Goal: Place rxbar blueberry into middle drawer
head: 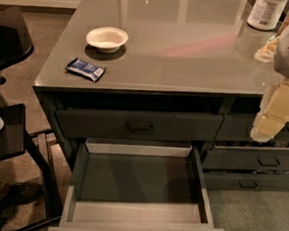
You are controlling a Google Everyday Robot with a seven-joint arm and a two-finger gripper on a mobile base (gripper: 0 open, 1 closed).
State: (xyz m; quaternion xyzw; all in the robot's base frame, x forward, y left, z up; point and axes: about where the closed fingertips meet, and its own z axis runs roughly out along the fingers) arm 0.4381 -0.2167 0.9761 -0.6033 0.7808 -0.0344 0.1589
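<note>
On the counter's [187, 56] front-left corner the rxbar blueberry [85, 69] lay flat. It looked light, crinkly and probably slippery, so I'd pinch it across its width. The gripper [267, 126] hung far right, and it was open.

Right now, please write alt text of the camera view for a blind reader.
A blue snack bar lies on the counter near a white bowl, above the open, empty middle drawer; the pincer hangs at the right.

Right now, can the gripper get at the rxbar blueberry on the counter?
Probably yes. The rxbar blueberry lies uncovered near the counter's front left corner, apart from the white bowl. The gripper hangs far right, so a long sideways move is needed.
</note>
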